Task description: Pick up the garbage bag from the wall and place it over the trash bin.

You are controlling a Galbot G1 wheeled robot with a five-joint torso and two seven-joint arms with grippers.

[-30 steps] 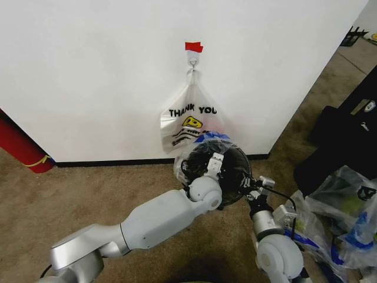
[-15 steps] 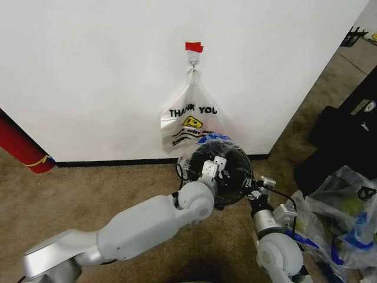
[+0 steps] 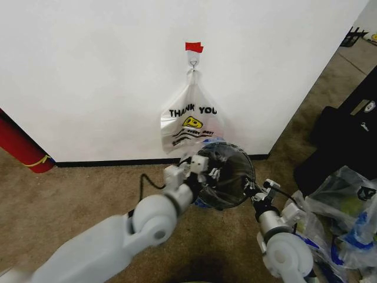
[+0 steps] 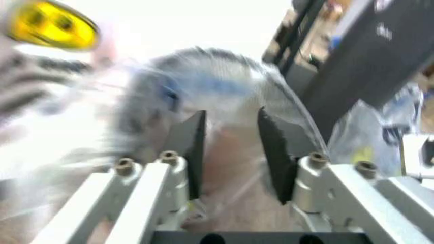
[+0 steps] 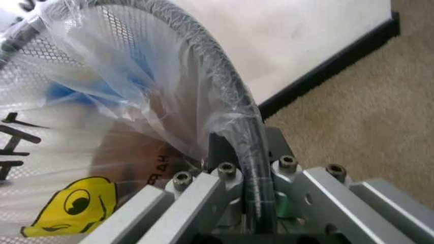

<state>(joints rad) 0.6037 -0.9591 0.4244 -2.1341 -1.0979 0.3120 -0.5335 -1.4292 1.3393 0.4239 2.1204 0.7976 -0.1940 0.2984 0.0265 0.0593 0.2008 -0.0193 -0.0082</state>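
White wall [image 3: 88, 76] across the upper frame, black baseboard along its foot. Hung from the hook [image 3: 192, 59] under the red tape [image 3: 193, 46], centre top: a "THANK YOU" bag [image 3: 189, 121], a separate one.

Below it, centre: bin [image 3: 227, 175], tipped mouth-forward, off the carpet. Garbage bag [image 5: 129, 86] already draped over the rim and into the mesh, blue patches and yellow smiley showing.

Left gripper [image 3: 203, 171] at the bin's left edge; fingers [image 4: 193, 147] parted narrowly, film blurred between them, seemingly not clamped.

Right gripper [image 3: 252, 190] at the bin's lower right; closed tight on rim and film together, seen plainly in the right wrist view [image 5: 247, 152].

Clear-and-blue bags [image 3: 341, 224] lower right.
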